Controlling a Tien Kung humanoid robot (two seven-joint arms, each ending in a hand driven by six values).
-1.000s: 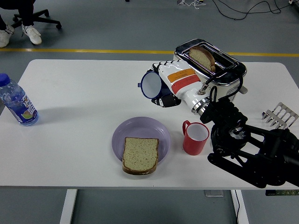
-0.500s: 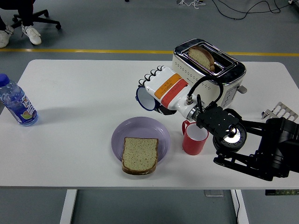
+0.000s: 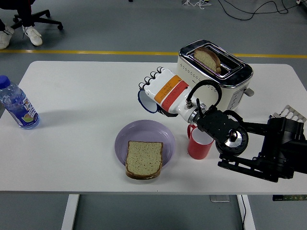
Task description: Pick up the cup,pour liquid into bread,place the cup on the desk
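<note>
**Blue cup held tipped above the plate**

While gripped in the right hand (image 3: pixel 160 88), the blue cup (image 3: pixel 147 100) hangs in the air, tilted on its side with its white mouth facing left and down. White fingers (image 3: pixel 154 76) curl over its top and hold it fast. Cup position: above the table, just beyond the far rim of the plate, not touching it.

- Plate (image 3: pixel 125 135): lilac, round, near the table's front middle.
- Bread (image 3: pixel 144 159): one slice, flat on the plate's near part, its crust overhanging the front rim.
- Red cup (image 3: pixel 197 145): upright, white inside, handle to the left, just right of the plate, partly hidden by the black arm.
- Toaster (image 3: pixel 215 72): chrome, at the far right, one slice standing in a slot.
- Bottle (image 3: pixel 17 106): blue-capped, upright, at the left edge.
- Rack (image 3: pixel 290 114): metal, at the right edge, behind the arm.
- Table (image 3: pixel 81 96): white.
</note>
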